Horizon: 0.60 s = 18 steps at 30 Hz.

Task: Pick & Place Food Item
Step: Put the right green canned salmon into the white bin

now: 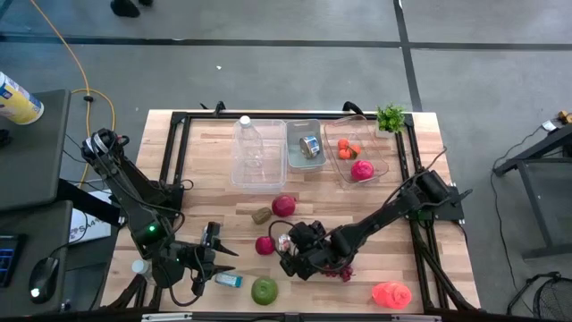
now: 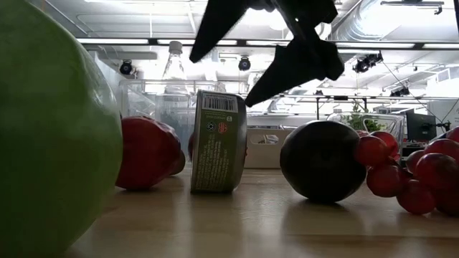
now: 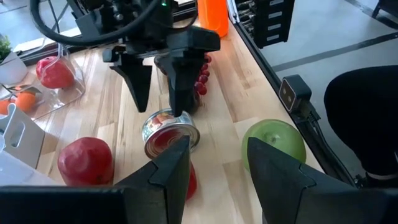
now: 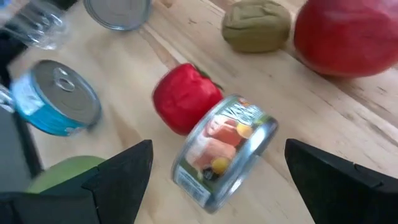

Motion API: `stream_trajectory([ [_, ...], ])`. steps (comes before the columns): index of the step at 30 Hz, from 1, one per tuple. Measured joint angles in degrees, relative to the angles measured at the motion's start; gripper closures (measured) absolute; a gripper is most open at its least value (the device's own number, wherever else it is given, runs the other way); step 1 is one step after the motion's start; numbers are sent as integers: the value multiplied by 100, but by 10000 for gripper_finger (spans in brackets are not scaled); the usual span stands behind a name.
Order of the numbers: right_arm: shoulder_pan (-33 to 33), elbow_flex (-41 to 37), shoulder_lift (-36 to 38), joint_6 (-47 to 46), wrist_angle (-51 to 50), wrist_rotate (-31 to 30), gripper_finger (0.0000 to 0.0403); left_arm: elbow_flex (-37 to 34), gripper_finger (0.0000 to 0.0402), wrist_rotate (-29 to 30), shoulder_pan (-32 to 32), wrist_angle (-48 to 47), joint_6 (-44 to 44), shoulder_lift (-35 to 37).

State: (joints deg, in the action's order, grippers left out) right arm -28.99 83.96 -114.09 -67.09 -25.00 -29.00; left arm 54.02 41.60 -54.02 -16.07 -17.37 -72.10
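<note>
A food can with a picture label [image 4: 224, 152] lies on its side on the wood, resting on its curved wall, beside a red pepper [image 4: 185, 96]. In the high view the can [image 1: 284, 241] is near the table's middle front. My right gripper [image 4: 227, 186] is open and hovers just above the can, one finger on either side, touching nothing; the low view shows the right gripper [image 2: 220, 82] over the can [image 2: 217, 141]. My left gripper [image 3: 217, 146] is partly open and empty, raised at the front left [image 1: 217, 253], facing the can [image 3: 171, 134].
Around the can lie a red apple [image 1: 283, 206], a brown-green lump [image 1: 261, 216], a green apple [image 1: 264, 290], a blue can [image 1: 230, 280], grapes [image 1: 340, 271] and a dark round fruit [image 2: 323, 159]. Clear containers [image 1: 308, 146] line the far side; an orange item [image 1: 391, 293] sits front right.
</note>
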Motion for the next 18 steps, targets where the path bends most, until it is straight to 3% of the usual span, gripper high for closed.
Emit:
stream_trajectory([
  [18, 88, 3, -203, -30, 153, 87, 50, 0, 249, 2, 2, -28, 0, 0],
])
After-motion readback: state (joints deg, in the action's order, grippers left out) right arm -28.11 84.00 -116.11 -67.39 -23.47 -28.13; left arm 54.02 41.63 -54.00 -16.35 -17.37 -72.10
